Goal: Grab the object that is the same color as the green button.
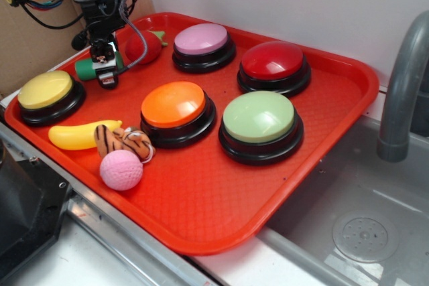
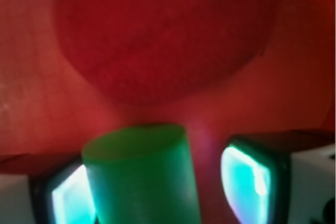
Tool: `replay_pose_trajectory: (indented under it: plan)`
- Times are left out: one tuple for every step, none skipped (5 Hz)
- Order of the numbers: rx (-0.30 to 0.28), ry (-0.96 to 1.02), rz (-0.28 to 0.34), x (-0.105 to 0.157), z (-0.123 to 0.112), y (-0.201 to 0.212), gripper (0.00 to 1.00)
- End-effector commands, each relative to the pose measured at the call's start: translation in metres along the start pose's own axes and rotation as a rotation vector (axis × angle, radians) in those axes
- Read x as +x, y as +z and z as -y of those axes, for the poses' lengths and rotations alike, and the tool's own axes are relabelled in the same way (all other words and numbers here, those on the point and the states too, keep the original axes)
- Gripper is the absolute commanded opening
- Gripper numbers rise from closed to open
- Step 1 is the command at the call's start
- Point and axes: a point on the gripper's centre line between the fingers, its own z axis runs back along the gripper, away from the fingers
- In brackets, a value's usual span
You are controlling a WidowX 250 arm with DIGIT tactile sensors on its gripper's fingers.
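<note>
A red tray (image 1: pixel 322 159) is seen carrying five dome buttons, with a green cylinder (image 1: pixel 86 68) and strawberry (image 1: pixel 142 46) at upper left, and a banana (image 1: pixel 77 136) and pink ball (image 1: pixel 121 169) at lower left.

cylinder (image 1: pixel 86 68) in claw (image 1: pixel 107 77), strawberry (image 1: pixel 142 47) just beside, on tray (image 1: pixel 221 222)

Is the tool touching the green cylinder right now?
Cannot tell. The wrist view shows the green cylinder between the tool's pads, with a gap on one side only.
</note>
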Motion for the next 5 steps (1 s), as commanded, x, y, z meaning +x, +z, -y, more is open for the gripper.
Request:
replay_pose_trajectory:
  plan:
    - [0.053, 0.013, 0.011, 0.014, -0.009, 0.011, 0.0]
    - [0.043, 0.161, -0.06, 0.011, -0.01, 0.029, 0.0]
    - [-0.018, 0.325, 0.007, 0.018, -0.001, 0.053, 0.0]
    - [-0.092, 0.539, 0.004, 0.028, 0.013, 0.08, 0.0]
    - [-0.065, 0.647, -0.037, 0.029, 0.03, 0.101, 0.0]
